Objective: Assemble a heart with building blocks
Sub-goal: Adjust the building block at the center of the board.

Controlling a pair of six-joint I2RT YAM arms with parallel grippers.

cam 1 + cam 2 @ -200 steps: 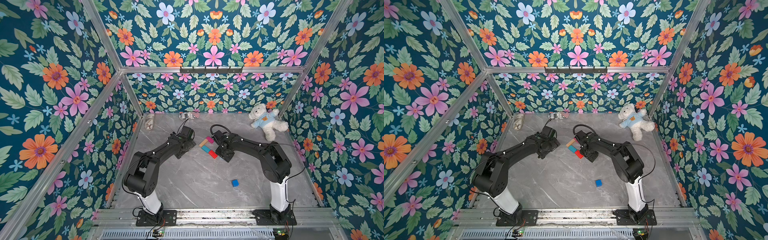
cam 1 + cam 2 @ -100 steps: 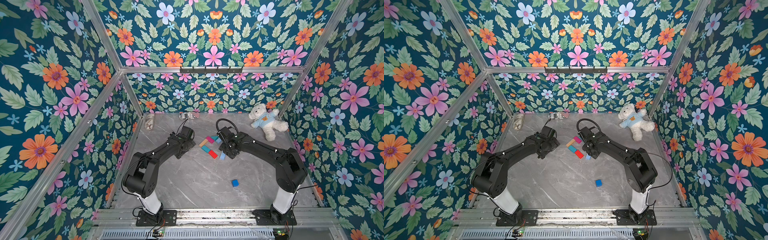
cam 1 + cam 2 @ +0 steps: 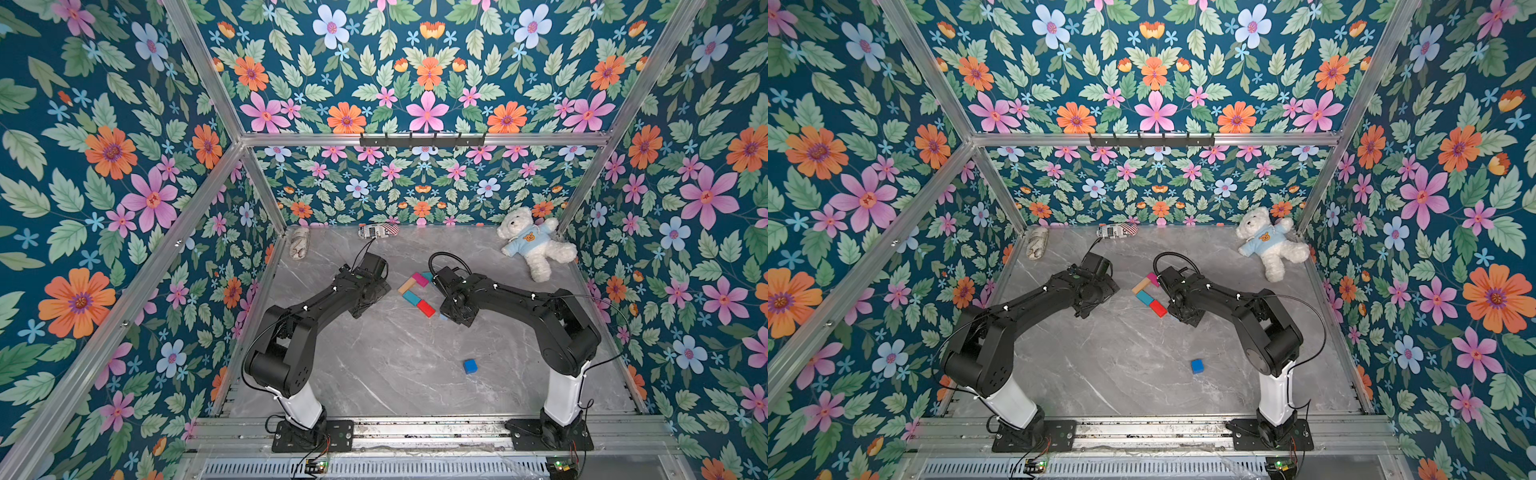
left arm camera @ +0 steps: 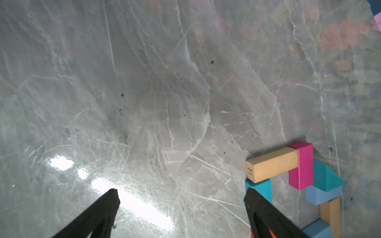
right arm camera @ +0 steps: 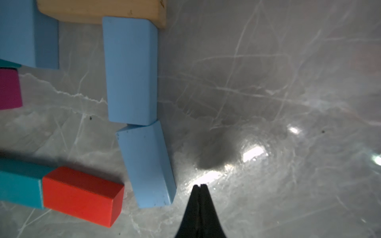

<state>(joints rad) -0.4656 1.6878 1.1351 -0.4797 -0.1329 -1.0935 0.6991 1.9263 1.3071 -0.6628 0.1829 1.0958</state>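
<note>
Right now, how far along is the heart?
Done: most of the heart outline is laid, its red block and lowest light blue block nearly meeting at the tip. In hand: nothing; the right gripper is shut and empty beside that light blue block, the left gripper open over bare table. Left: the dark blue cube lies apart, not yet at the tip.

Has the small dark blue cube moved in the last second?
No. The dark blue cube keeps its place relative to the white teddy bear.
</note>
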